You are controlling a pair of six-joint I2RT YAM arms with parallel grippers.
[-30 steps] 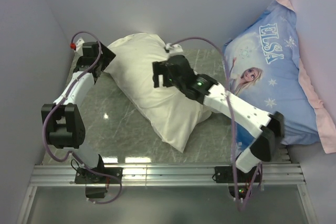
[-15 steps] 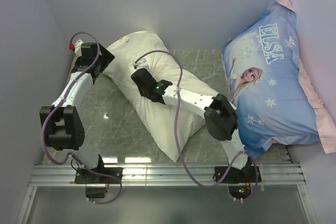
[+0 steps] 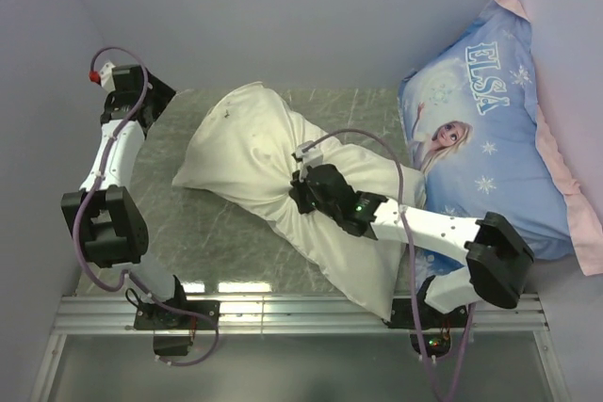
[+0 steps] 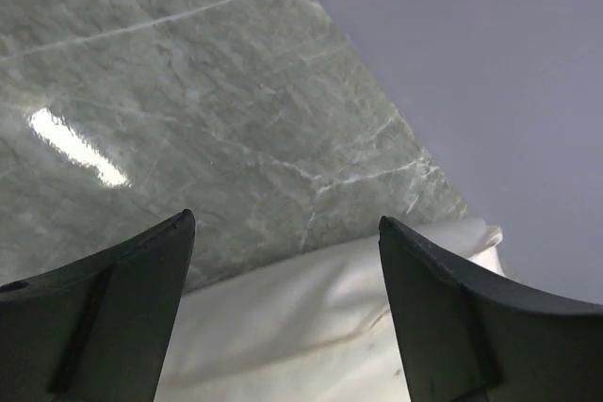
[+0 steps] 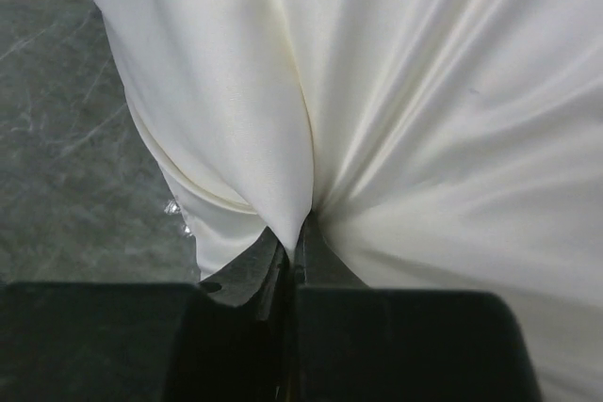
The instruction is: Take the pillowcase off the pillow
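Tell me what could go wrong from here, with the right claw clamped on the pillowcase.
1. The right claw is shut on a fold near the middle of the pillowcase, not at an opening. A pull may drag the whole bundle, hidden pillow included, instead of stripping the cover.
2. The left claw hangs open above the table, off the fabric, so nothing anchors the far end against that pull.

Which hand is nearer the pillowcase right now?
Right. The right hand is shut on a fold in the middle of the pillowcase. The left hand is open and apart from it, over the table beyond its left end.
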